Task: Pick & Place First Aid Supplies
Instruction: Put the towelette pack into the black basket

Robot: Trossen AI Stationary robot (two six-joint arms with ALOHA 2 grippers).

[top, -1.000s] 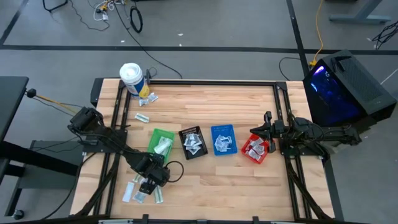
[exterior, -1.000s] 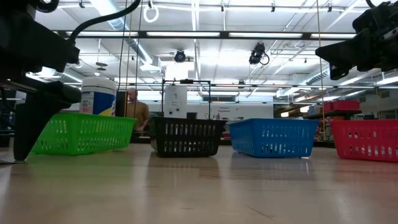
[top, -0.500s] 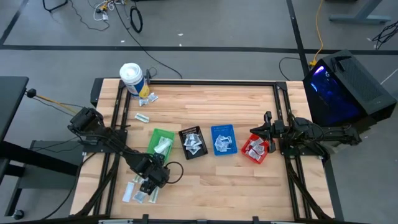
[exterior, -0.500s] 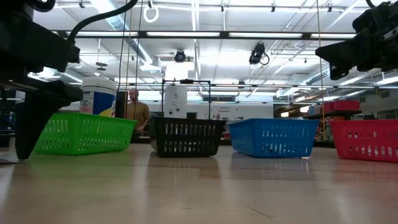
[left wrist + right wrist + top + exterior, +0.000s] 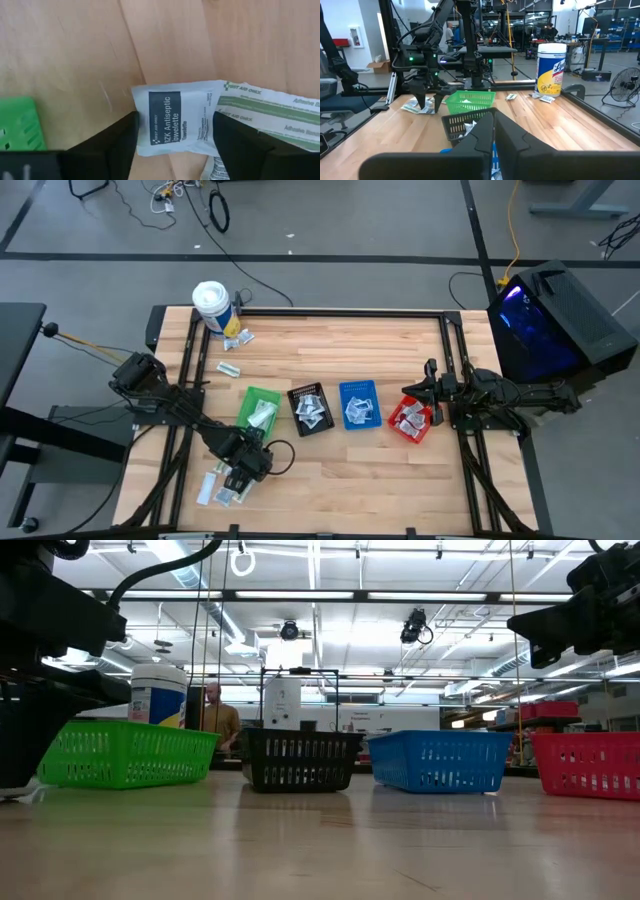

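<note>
High view: left claw [image 5: 236, 483] at the lower left has dropped onto the sachets [image 5: 222, 488] on the surface, fingers narrowing around an antiseptic towelette [image 5: 175, 118] (not gripping yet). Right claw [image 5: 428, 370] stays pinched shut, right side.

Four bins [image 5: 333, 408] in a row across table [image 5: 340, 350] centre, sachets inside each, loose sachets [image 5: 225, 488] at front-left corner under left gripper [image 5: 238, 480], tub [image 5: 211, 305] at rear-left corner, right gripper [image 5: 430, 395] beside rightmost bin.
</note>
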